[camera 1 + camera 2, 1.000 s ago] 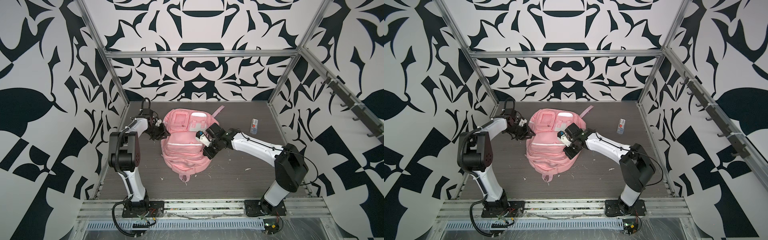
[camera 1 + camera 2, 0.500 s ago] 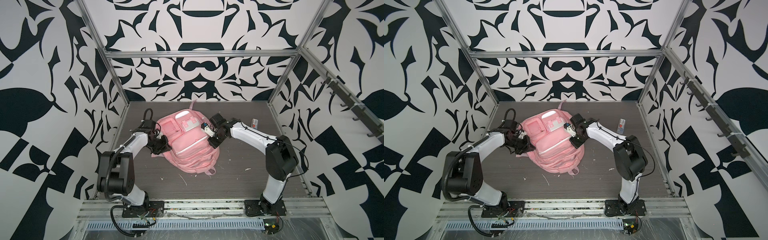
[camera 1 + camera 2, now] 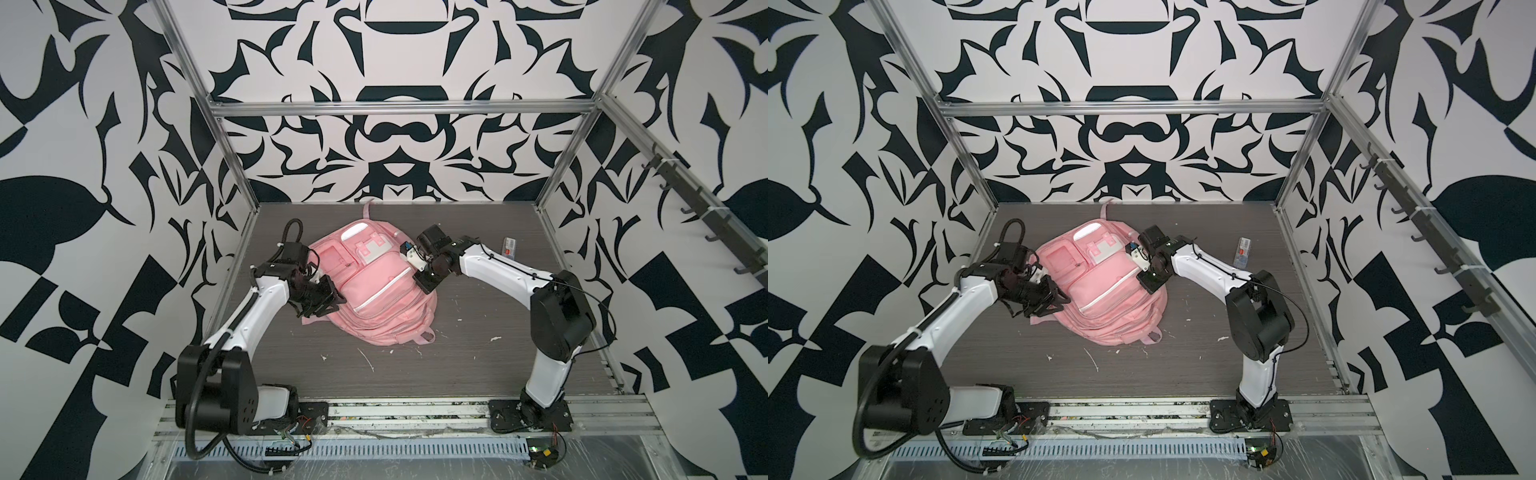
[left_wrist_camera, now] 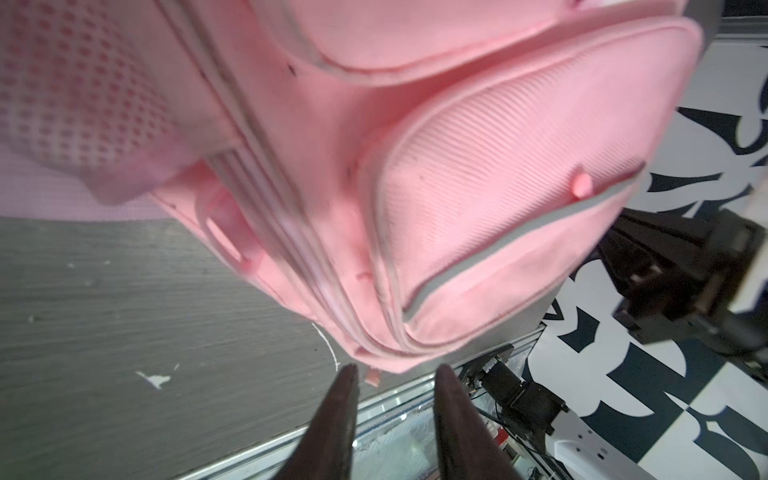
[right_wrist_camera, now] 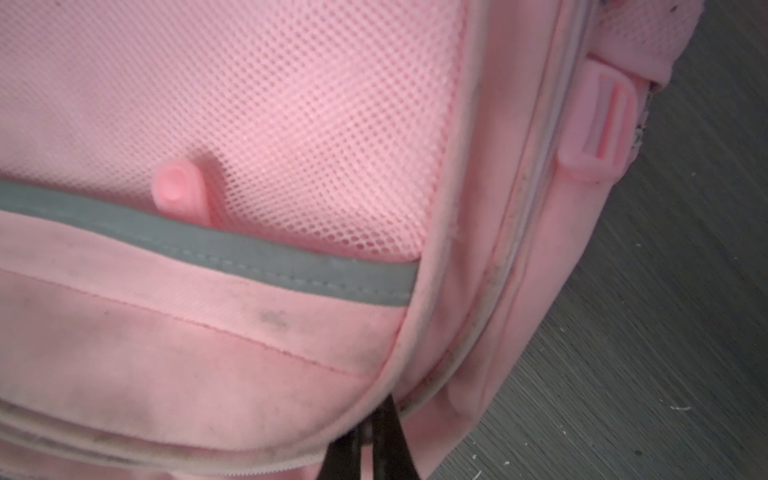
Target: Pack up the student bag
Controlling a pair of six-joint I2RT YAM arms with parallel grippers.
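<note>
My left claw (image 4: 397,371) – fingers parted, nothing between them, tips just short of the student bag (image 4: 498,187) at its left edge. The bag lies front pockets up on the grey table (image 3: 478,353), roughly mid-way between my arms. My right claw (image 3: 424,283) – pinched shut on the bag's right side seam, below the grey strip (image 5: 249,253). Far right, a small red-labelled packet (image 3: 510,247) lies well apart.

Left tool (image 4: 395,372) parted; right tool (image 5: 370,432) pinched closed.
</note>
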